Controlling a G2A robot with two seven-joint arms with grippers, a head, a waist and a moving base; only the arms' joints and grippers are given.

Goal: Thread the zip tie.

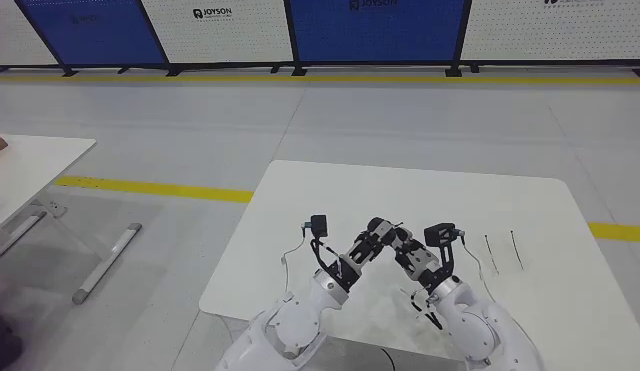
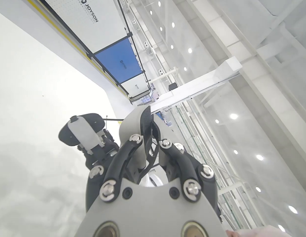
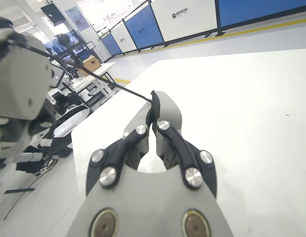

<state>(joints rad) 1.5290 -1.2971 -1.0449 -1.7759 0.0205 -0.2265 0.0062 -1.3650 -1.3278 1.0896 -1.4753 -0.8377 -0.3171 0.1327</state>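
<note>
A thin black zip tie [image 3: 106,81] is stretched in the air between my two grippers, above the near part of the white table [image 1: 330,196]. My right gripper [image 3: 152,99] is shut on one end of the strap. The strap runs from there to my left gripper [image 3: 17,50], where a short side piece ends in a dark blob. In the left wrist view my left gripper [image 2: 148,118] has its pads pressed together, and a bit of the zip tie [image 2: 113,119] shows beside them. From above, the left gripper [image 1: 379,231] and right gripper [image 1: 402,240] nearly touch.
Two spare zip ties [image 1: 489,250] [image 1: 517,247] lie side by side on the table to the right of the arms. The far half of the table is bare. A second white table [image 1: 40,161] stands across the floor at the left.
</note>
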